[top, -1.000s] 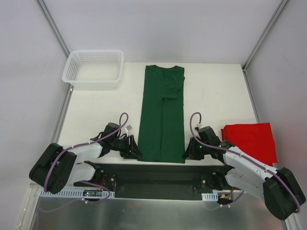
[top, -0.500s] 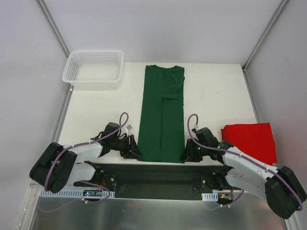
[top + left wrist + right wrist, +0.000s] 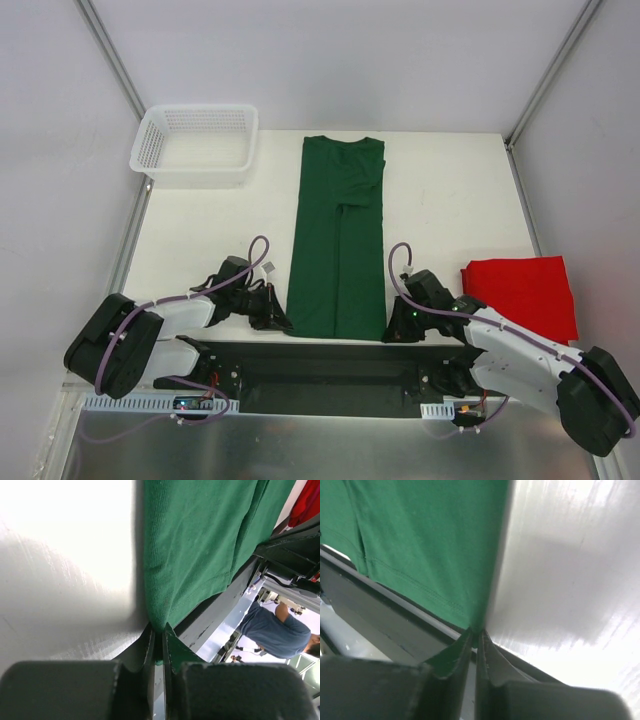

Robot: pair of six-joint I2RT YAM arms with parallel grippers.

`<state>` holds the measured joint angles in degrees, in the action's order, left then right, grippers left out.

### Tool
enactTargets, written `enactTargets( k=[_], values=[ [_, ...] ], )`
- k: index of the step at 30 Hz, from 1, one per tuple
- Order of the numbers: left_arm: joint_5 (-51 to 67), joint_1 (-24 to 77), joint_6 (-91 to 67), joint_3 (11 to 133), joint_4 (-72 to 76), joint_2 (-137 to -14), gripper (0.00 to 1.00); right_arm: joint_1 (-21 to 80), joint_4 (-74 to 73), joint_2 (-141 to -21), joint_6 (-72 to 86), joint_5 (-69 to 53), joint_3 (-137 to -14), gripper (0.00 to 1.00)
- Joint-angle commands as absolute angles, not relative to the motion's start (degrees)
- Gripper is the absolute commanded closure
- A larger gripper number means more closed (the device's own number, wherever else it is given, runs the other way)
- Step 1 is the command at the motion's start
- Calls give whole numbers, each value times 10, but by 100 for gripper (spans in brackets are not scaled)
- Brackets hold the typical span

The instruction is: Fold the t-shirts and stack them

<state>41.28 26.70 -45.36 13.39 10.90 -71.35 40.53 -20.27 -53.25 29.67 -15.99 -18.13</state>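
**Both claws bite the near hem: the fold is on**

Down at the near edge of the counter (image 3: 200,240), here's the change. A second ago both claws stand with jaws apart, just off the hem corners. Now the left claw (image 3: 272,318) is pinched tight on the near-left corner of the green shirt (image 3: 337,240). The left wrist view shows it plainly: the fingers of the left claw (image 3: 159,630) are pressed together with a tuck of the green shirt (image 3: 200,540) caught between them.

Over on the other side, the right claw (image 3: 392,330) is nudged in against the near-right corner. Its own camera shows the jaws of the right claw (image 3: 476,632) drawn nearly closed on the stitched hem of the green shirt (image 3: 420,540), cloth between the tips.

So both near corners look secured. That reads to me as the set-up for lifting the hem and carrying it away toward the collar.

Moving up the counter, the green shirt lies flat as a long narrow strip, sides already folded in, collar at the far end. It isn't lifted yet.

Off to the right, well apart, the red shirt (image 3: 525,292) sits in a rough folded slab, untouched. Far left, the white basket (image 3: 195,145) stands clear of all this. Stacking is still a way off, I'd say.
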Motion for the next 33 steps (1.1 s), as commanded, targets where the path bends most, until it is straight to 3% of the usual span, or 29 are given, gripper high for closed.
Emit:
enactTargets(
  k=[1,2,15,33],
  values=[
    [405,273,-437,148,103,-717,100,410,-257,-529,292,-118,-196,95],
    [405,273,-436,149,102,-716,100,410,-258,-527,291,-114,-198,99],
    [407,275,-439,156,98,-683,100,424,-232,-525,294,-113,-207,99],
    [353,299,-418,244,-22,-599,100,439,-309,-519,253,-55,-324,99]
  ],
)
